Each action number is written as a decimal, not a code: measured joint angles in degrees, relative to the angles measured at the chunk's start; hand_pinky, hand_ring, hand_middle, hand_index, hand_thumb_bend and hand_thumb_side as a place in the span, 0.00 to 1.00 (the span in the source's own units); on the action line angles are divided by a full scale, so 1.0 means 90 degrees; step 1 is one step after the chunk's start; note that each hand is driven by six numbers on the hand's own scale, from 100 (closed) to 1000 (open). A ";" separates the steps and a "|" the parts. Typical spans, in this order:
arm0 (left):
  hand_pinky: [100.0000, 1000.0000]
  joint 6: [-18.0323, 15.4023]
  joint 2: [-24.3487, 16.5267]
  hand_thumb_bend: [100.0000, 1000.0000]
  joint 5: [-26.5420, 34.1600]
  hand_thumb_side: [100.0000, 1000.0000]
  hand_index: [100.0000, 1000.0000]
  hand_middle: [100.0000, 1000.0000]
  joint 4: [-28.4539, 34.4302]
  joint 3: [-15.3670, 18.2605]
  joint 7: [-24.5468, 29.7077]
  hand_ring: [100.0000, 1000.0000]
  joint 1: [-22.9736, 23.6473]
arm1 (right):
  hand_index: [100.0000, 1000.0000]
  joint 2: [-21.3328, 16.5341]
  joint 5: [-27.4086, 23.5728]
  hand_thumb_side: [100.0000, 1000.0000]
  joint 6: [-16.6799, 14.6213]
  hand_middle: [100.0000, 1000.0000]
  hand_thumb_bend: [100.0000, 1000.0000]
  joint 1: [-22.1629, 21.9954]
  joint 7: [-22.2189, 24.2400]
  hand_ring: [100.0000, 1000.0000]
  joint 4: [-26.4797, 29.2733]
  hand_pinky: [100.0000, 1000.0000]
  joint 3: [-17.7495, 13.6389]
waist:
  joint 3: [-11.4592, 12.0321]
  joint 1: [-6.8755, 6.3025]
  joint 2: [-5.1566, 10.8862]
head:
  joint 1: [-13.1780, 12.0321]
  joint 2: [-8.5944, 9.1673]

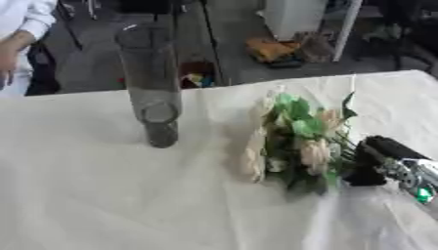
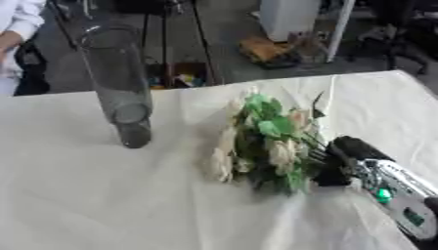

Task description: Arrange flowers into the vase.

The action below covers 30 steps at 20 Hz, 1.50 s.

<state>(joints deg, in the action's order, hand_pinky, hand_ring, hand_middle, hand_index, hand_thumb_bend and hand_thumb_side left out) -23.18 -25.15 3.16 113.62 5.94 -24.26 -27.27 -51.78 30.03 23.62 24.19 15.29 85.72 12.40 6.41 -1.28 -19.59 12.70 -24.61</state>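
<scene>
Flowers (image 1: 295, 141) lie on the table (image 1: 102, 195), at four o'clock from the vase (image 1: 150, 83). Right hand (image 2: 338, 161) touches the stems; its grip I cannot tell. Likely light, floppy; best held by the stems.

Vase (image 1: 150, 83): tall clear glass cylinder, upright, upper left of frame, on white cloth, dark base, nothing inside. Flowers (image 1: 295, 141): 1 bunch, cream blooms and green leaves, lying right of centre, blooms toward frame centre, stem end toward right edge, well apart from vase.
</scene>
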 measured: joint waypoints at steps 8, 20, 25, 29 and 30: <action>0.78 0.0001 0.0000 0.00 0.0000 1.00 0.91 0.83 0.0000 -0.0001 0.0000 0.93 -0.0021 | 0.15 0.0000 -0.0543 0.28 0.0084 0.00 0.00 -0.0061 0.0154 0.00 0.0281 0.00 -0.0045 | -0.0009 -0.0001 0.0000 | 0.0000 0.0003; 0.78 0.0024 0.0000 0.00 0.0000 1.00 0.90 0.82 0.0000 -0.0001 -0.0016 0.93 -0.0049 | 0.10 -0.0005 -0.0960 0.18 0.0405 0.00 0.00 -0.0054 -0.0197 0.00 0.0741 0.00 -0.0278 | -0.0024 -0.0008 0.0001 | -0.0006 0.0004; 0.78 0.0033 0.0000 0.00 0.0000 1.00 0.90 0.82 0.0000 -0.0002 -0.0022 0.93 -0.0049 | 0.08 -0.0007 -0.1209 0.17 0.0592 0.00 0.00 -0.0034 -0.0515 0.00 0.0998 0.00 -0.0439 | -0.0052 -0.0005 0.0002 | -0.0051 0.0003; 0.78 0.0034 0.0000 0.00 0.0000 1.00 0.90 0.82 0.0000 -0.0002 -0.0023 0.93 -0.0049 | 0.07 -0.0007 -0.1503 0.17 0.0695 0.00 0.00 0.0002 -0.0776 0.00 0.1157 0.00 -0.0559 | -0.0067 -0.0007 0.0003 | -0.0082 0.0000; 0.78 0.0034 0.0000 0.00 0.0000 1.00 0.90 0.82 0.0000 -0.0002 -0.0023 0.93 -0.0049 | 0.06 -0.0007 -0.1586 0.17 0.0712 0.00 0.00 0.0005 -0.0830 0.00 0.1205 0.00 -0.0590 | -0.0071 -0.0010 0.0003 | -0.0092 0.0000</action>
<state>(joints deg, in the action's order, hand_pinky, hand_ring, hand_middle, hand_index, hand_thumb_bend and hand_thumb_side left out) -22.88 -25.15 3.16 113.62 5.92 -24.47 -27.71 -51.84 15.76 30.03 24.24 7.82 96.56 7.10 5.77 -1.37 -19.56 11.87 -24.61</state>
